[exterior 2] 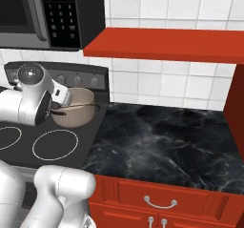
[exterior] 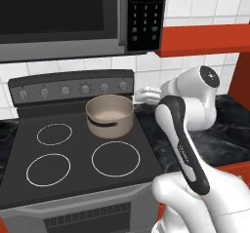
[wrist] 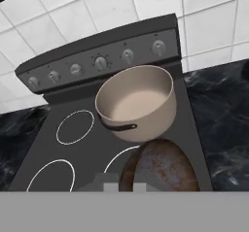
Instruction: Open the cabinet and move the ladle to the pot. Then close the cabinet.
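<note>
Beside the black stove [exterior: 73, 149], marbled counter [exterior 2: 162, 141]; gripper [wrist: 121, 186] pinches the rusty-bowled ladle [wrist: 160, 165].

Arm [exterior: 185, 144] rising from five o'clock in the left base view, elbow bent, wrist reaching toward nine o'clock; gripper [exterior: 141, 96] shut on the ladle handle, fingers parted around it.

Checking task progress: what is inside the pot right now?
The pot on the stove shows only a bare pale floor in the hand view. The near wall hides a strip of its floor.
</note>
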{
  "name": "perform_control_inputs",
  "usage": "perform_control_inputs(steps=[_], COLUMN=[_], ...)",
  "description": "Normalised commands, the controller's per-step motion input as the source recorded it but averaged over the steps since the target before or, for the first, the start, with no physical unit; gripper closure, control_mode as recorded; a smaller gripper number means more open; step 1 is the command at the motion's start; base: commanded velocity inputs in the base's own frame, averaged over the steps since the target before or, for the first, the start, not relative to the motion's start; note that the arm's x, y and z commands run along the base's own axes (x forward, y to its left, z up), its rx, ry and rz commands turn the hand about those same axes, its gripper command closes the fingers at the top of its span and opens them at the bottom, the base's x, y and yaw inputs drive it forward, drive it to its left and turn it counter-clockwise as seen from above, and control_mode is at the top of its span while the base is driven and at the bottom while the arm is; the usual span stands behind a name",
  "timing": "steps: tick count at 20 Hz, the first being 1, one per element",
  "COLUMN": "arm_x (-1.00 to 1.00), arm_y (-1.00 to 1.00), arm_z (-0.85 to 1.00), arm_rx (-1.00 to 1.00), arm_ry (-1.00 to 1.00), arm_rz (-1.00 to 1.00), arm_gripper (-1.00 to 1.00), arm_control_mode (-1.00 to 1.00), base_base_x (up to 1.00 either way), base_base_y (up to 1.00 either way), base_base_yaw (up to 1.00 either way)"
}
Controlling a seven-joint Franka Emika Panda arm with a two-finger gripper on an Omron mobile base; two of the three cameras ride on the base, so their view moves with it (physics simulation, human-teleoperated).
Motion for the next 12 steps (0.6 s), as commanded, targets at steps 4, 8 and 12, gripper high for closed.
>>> perform_control_inputs(steps=[4, 8, 12], arm_x=[0.80, 0.67, 0.63], arm_y=[0.14, 0.04, 0.04], arm_z=[-0.30, -0.23, -0.21], arm_rx=[0.00, 0.00, 0.00], arm_ry=[0.00, 0.00, 0.00], arm_rz=[-0.07, -0.01, 0.00], arm_gripper=[1.00, 1.00, 1.00], arm_control_mode=[-1.00, -1.00, -1.00], base_base_x=[0.00, 0.00, 0.00], base_base_y=[0.00, 0.00, 0.00], base_base_yaw=[0.00, 0.00, 0.00])
